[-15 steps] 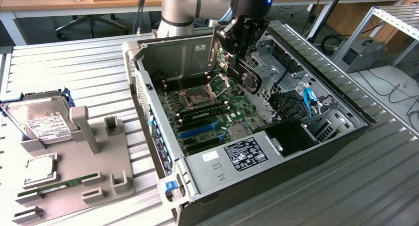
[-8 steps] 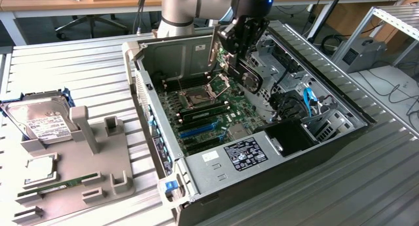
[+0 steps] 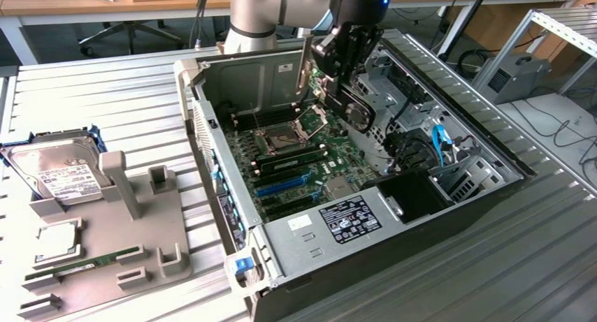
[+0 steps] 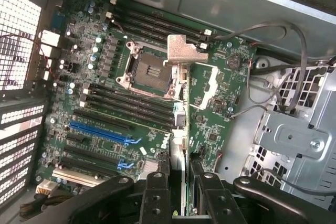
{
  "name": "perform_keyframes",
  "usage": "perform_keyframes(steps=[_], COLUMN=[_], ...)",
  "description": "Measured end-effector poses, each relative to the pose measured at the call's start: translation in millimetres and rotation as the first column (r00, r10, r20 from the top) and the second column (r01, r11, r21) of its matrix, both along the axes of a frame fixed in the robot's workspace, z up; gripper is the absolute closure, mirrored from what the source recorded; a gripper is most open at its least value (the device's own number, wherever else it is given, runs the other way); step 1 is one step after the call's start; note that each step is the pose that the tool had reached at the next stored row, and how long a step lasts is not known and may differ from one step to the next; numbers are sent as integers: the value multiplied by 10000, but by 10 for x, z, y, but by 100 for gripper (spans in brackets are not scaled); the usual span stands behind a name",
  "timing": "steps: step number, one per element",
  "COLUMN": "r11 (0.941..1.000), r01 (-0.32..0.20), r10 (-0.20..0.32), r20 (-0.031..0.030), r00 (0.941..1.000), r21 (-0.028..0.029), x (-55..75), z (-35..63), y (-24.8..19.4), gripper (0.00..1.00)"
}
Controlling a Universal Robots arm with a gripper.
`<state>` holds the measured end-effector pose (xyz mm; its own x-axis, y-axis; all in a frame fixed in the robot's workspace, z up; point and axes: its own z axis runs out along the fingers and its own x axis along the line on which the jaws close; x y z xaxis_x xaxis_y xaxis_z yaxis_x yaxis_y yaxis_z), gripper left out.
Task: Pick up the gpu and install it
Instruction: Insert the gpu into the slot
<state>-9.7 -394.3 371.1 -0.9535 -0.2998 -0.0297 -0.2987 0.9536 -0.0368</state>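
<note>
On a slatted metal table (image 3: 112, 105) with office desks (image 3: 94, 1) beyond, we see the open computer case (image 3: 466, 217), where the gripper (image 4: 184, 198) pinches the gpu (image 4: 185, 51) above the motherboard (image 4: 220, 103), and the wrist view adds the card edge-on between both fingers (image 4: 156, 192).

We see a green motherboard (image 4: 210, 114) inside the grey metal case (image 3: 485, 161), with bright blue slots (image 4: 100, 128) among black ones. The gpu (image 4: 185, 51) shows a silvery bracket, and the jaws are black. On the case's silver power supply (image 3: 298, 235) a sticker (image 3: 350, 219) is black with white print; inside the case a cable (image 3: 438, 142) is light blue. Beside the case, the hard drive (image 3: 58, 161) is silver with a white label (image 3: 67, 182) in a blue frame (image 3: 19, 142), the holder (image 3: 112, 224) is plain grey, and its memory stick (image 3: 89, 261) is green. The table (image 3: 121, 105) is pale grey, ribbed.
</note>
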Motion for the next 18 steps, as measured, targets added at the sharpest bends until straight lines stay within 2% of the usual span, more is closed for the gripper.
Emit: perform_keyframes(steps=[18], r11=[9987], r01=[-511], r10=[511], r20=[0], r00=[9987], r21=[0], x=[3], z=[-6], y=[0], gripper=[74])
